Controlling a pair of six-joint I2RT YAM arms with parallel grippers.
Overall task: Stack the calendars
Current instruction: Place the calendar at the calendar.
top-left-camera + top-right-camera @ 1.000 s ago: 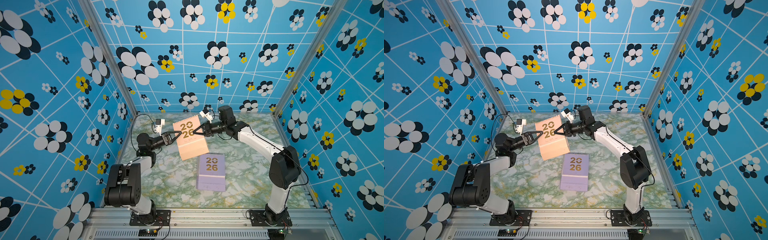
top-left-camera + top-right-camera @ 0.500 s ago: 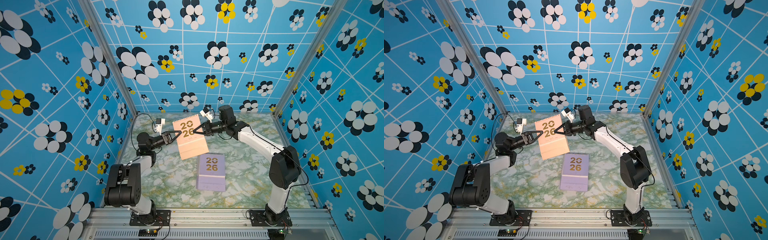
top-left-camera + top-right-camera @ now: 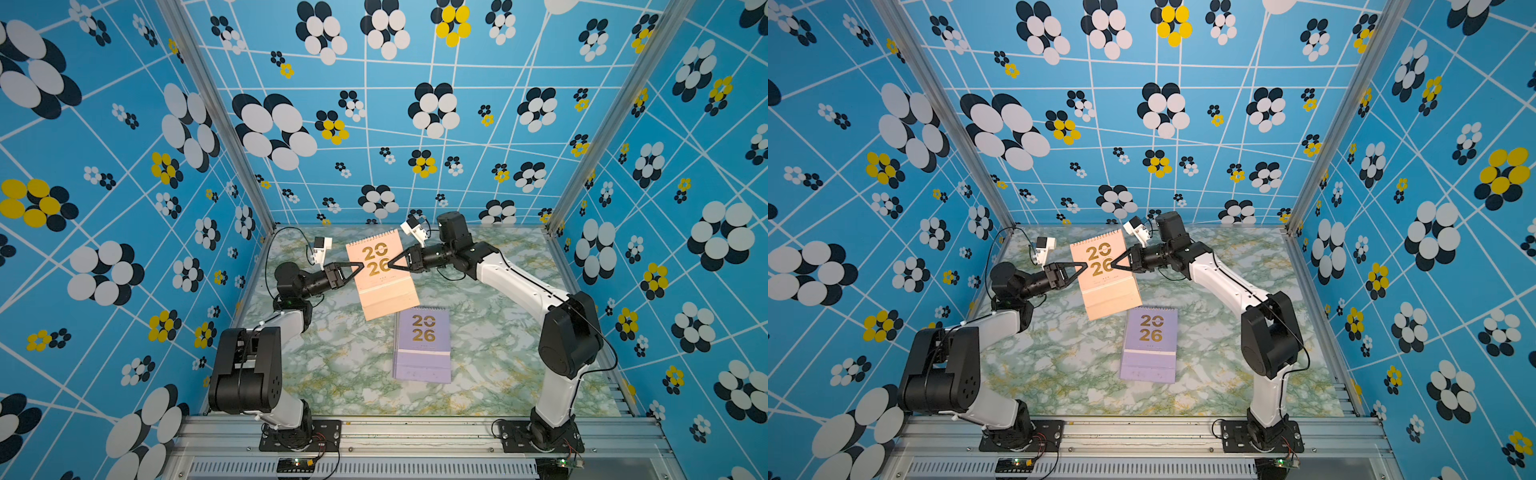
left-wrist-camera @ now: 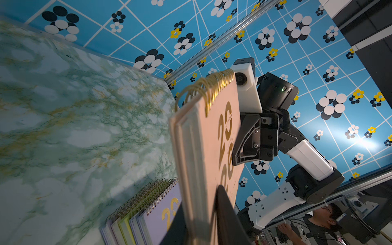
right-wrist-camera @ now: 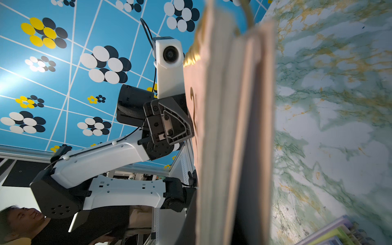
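**Second grip: left gripper (image 3: pixel 358 266) closed on peach calendar (image 3: pixel 384 286)**

Jaws that stood apart a second earlier had come together on the calendar's left edge; the calendar itself had hardly shifted; the right gripper (image 3: pixel 392 264) had kept its pinch on the opposite edge. The calendar hung in the air above the table (image 3: pixel 332 374), just beyond the stack (image 3: pixel 423 345); its peach cover faced up with gold "20 26" across it, gold spiral at the far end, near end tipped downward and skewed toward the right arm's side. In the left wrist view its pages ran between two dark fingers (image 4: pixel 227 218); in the right wrist view the left gripper's tip lay flat against the cover. The stack lay flat near the table's middle, a lavender cover on top; the left wrist view showed a yellow-green calendar (image 4: pixel 124 229) among lavender ones beneath. Both arms reached inward from the near rail (image 3: pixel 415 432); the grippers were level and pointed at each other across the calendar, each pinching it beside the numerals.
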